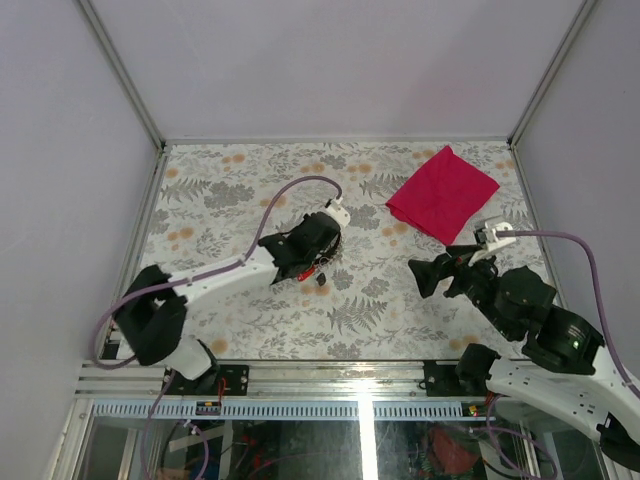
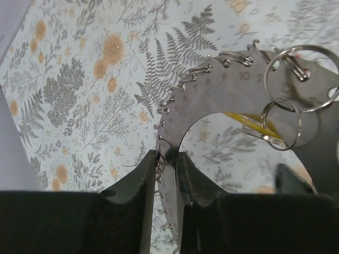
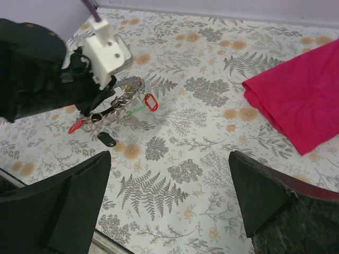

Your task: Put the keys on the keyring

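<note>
Dull grey metal: numbered plate. Shiny steel wire: split rings. Matt soft fabric: red cloth.

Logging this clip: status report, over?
Left tool shut on ring plate. Right tool open, empty. Red key beside plate, threading unclear. Black fob loose on table nearby.

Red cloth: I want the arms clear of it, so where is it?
In the top view the red cloth lies at the far right of the table, near the back corner, beyond the right arm.
</note>
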`<action>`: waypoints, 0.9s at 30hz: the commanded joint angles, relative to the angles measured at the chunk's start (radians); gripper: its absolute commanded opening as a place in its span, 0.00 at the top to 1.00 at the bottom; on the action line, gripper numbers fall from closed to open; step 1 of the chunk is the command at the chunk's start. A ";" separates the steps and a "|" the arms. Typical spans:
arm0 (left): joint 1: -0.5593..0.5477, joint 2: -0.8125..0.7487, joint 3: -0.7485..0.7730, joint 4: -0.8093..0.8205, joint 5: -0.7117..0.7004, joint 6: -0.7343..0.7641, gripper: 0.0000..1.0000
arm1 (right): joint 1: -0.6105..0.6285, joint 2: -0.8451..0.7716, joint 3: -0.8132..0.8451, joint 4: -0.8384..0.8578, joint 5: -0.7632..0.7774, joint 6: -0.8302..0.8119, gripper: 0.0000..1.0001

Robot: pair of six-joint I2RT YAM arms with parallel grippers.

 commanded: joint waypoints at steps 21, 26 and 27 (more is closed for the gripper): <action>0.280 0.988 0.948 0.165 -0.094 0.357 0.90 | 0.001 -0.040 -0.041 -0.052 -0.013 0.102 0.01; 0.301 1.015 0.965 0.191 -0.104 0.395 0.71 | 0.001 -0.031 -0.047 -0.055 -0.005 0.133 0.01; 0.303 1.002 0.954 0.192 -0.102 0.396 0.64 | 0.000 -0.030 -0.049 -0.062 0.001 0.139 0.01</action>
